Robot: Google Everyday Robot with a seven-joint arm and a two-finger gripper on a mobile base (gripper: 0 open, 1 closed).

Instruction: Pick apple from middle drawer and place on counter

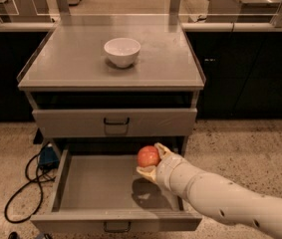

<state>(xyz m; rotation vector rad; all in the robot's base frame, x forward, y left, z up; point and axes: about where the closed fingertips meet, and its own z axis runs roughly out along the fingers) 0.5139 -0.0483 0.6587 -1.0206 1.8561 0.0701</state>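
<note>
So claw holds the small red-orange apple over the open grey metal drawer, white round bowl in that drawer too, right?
No: camera view shows the white round bowl on the matte grey metal counter, not in the open grey metal drawer. The claw does hold the small red-orange apple over that drawer.

Gripper [149, 159] seemingly clear above open drawer [91, 184]
</note>
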